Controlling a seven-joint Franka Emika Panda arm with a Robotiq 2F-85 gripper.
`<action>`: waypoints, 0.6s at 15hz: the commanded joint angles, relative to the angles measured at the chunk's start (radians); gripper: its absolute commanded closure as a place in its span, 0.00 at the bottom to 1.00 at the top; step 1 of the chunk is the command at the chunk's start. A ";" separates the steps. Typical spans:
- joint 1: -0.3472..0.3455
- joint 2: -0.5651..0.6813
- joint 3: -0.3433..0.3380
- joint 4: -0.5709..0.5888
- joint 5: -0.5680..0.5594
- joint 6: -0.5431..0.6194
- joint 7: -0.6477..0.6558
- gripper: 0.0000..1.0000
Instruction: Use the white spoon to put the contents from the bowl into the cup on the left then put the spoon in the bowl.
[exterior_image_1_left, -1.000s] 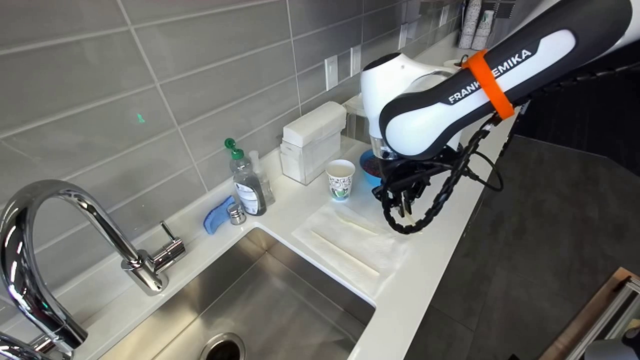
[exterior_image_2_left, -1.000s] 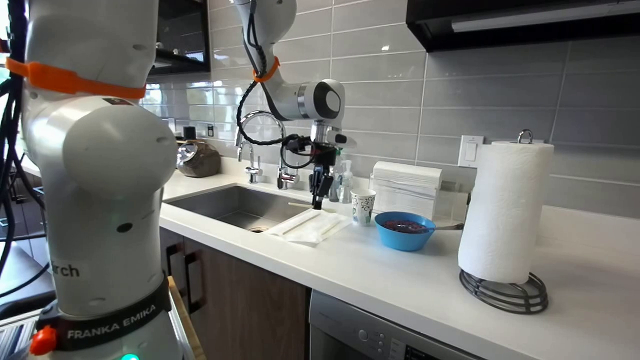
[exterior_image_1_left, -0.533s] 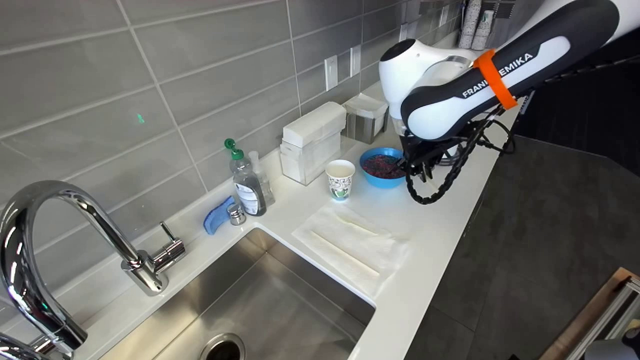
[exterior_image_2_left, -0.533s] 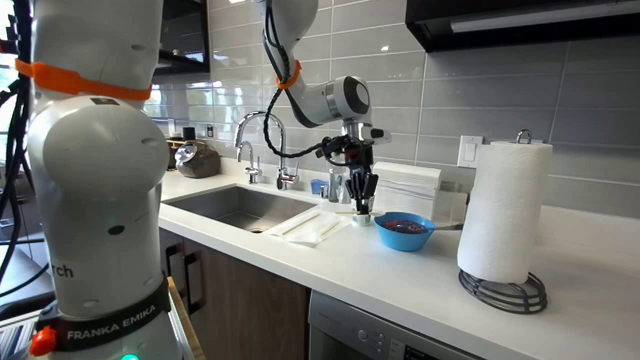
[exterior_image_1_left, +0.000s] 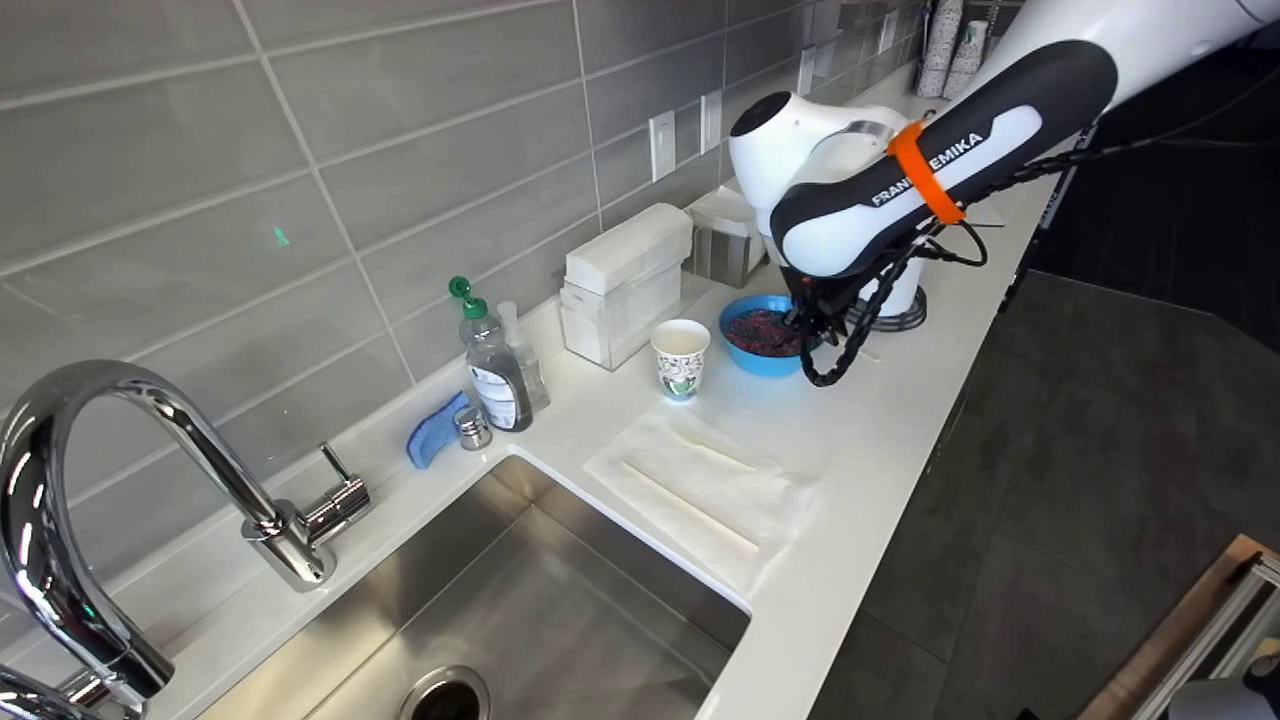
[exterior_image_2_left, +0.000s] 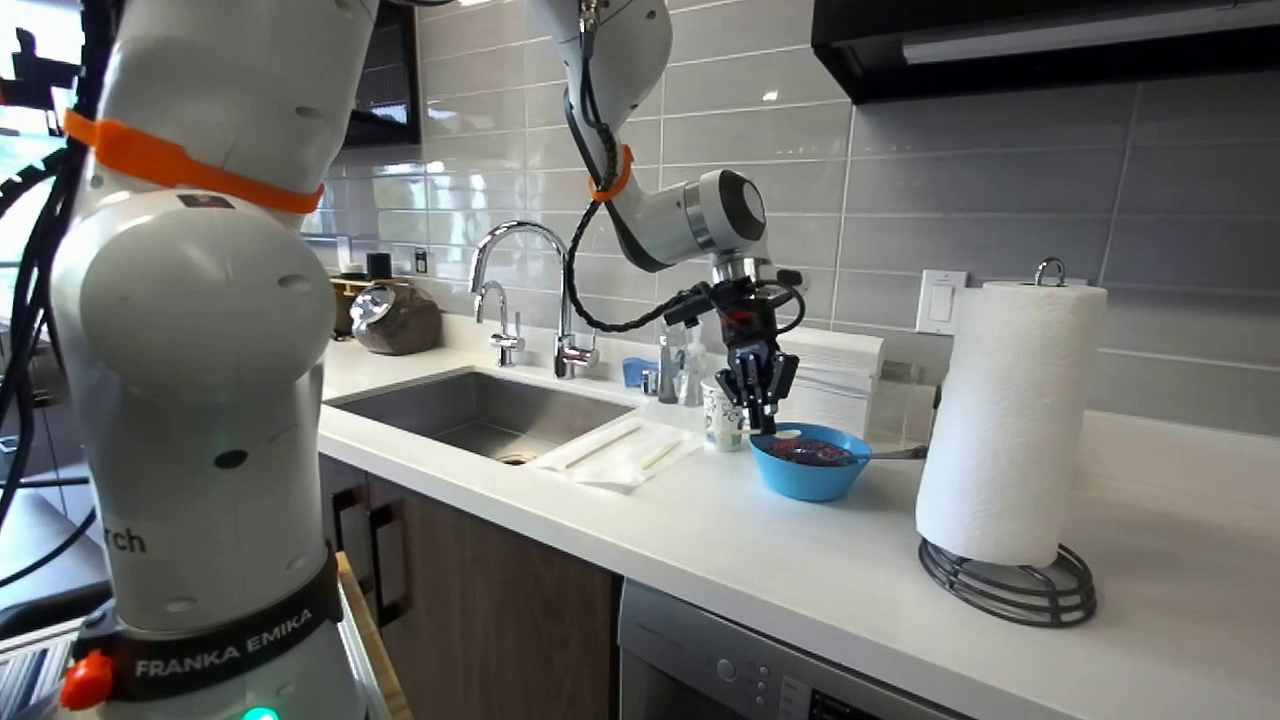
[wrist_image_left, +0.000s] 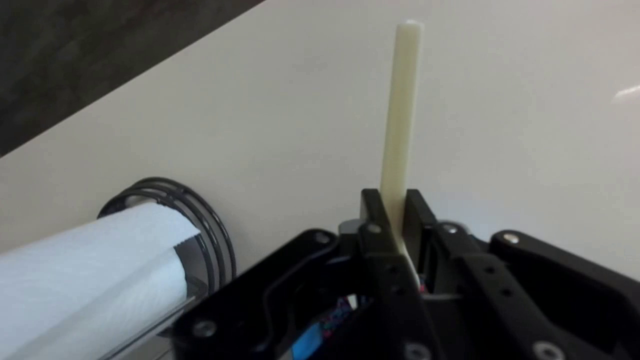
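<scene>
Fingers (wrist_image_left: 371, 212): drawn together, parted only by the handle of the spoon (wrist_image_left: 400, 110) they grip; its head shows over the bowl (exterior_image_2_left: 810, 482), dipped or clear we cannot tell.

Bowl: just below and beside the fingers; contents (exterior_image_1_left: 762, 332), loose dark-red bits.

Cup (exterior_image_1_left: 682, 368): near, on the fingers' side toward the sink (exterior_image_1_left: 600, 620).

Hazards, as we judge: slim handle could roll in the grip under load, spilling contents; a low pass could snag the rim or the dark-handled utensil (exterior_image_2_left: 903, 454) resting across it, tipping the bowl; a wide swing could topple the light-looking cup.

Surface: white counter (exterior_image_2_left: 740, 535); towel (exterior_image_1_left: 740, 495) with two pale strips (exterior_image_1_left: 690, 506), sinkward of the fingers; faucet (exterior_image_1_left: 213, 455) and soap (exterior_image_1_left: 497, 395) farther; roll (exterior_image_2_left: 1010, 420) on the opposite side.

Room: grey tiled wall (exterior_image_1_left: 450, 160) beyond the fingers; dark floor (exterior_image_1_left: 1060, 450) below the counter's front.
</scene>
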 joint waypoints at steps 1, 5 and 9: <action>0.022 0.103 -0.011 0.136 -0.054 -0.049 -0.070 0.96; 0.042 0.177 -0.023 0.236 -0.097 -0.104 -0.120 0.96; 0.059 0.232 -0.031 0.297 -0.156 -0.122 -0.139 0.96</action>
